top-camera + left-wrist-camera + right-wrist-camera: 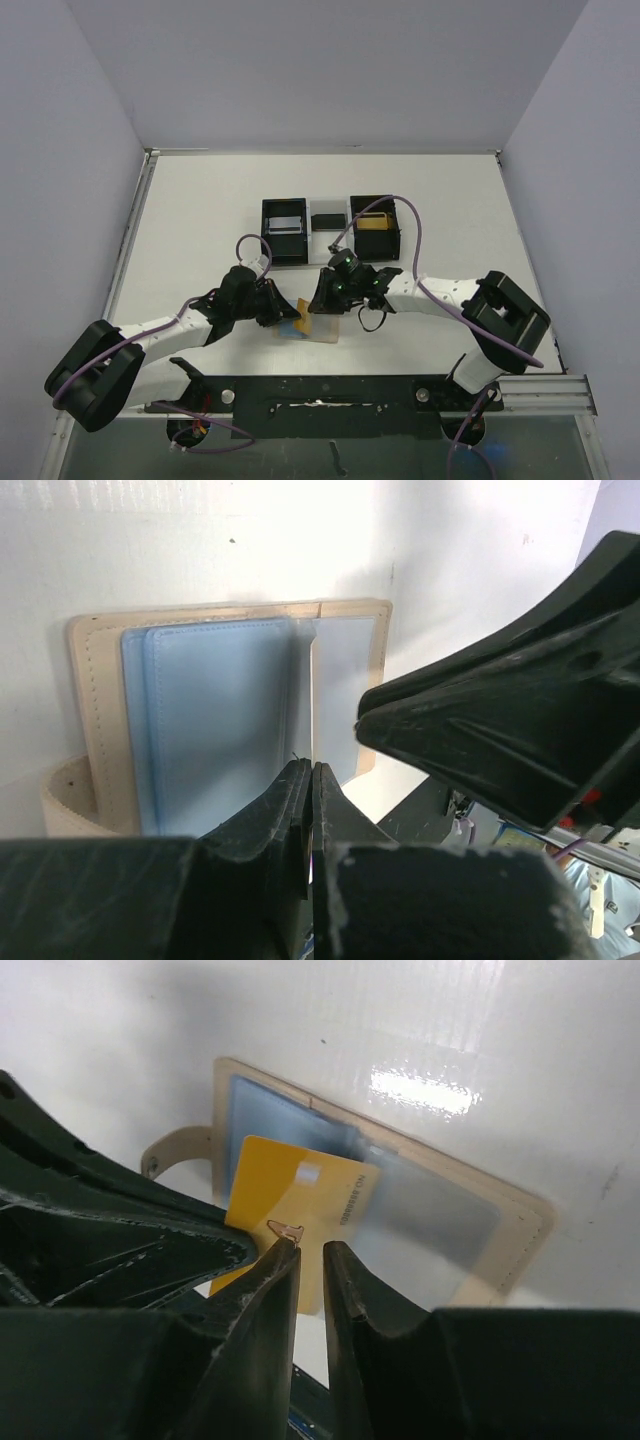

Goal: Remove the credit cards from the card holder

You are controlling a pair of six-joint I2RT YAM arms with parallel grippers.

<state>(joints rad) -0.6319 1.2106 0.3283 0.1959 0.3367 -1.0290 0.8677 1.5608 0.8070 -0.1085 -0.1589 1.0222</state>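
left gripper [312,770]: fingers pinched on a thin pale edge running ahead of the tips, reads as the yellow card [300,1195] seen edge-on; right gripper [310,1248]: narrow slit, nothing in it, tips just short of that card's face; card holder [85,730] lies open on the table [500,1040] beyond both pairs of tips, card's far end overlapping it; blue-grey panel [220,720] left of the left fingers, card or lining unclear

Table [200,200]: white. Three-compartment tray [284,203], black and white, at far centre. Card holder [95,730], tan, lies open, just nearer than the tray.
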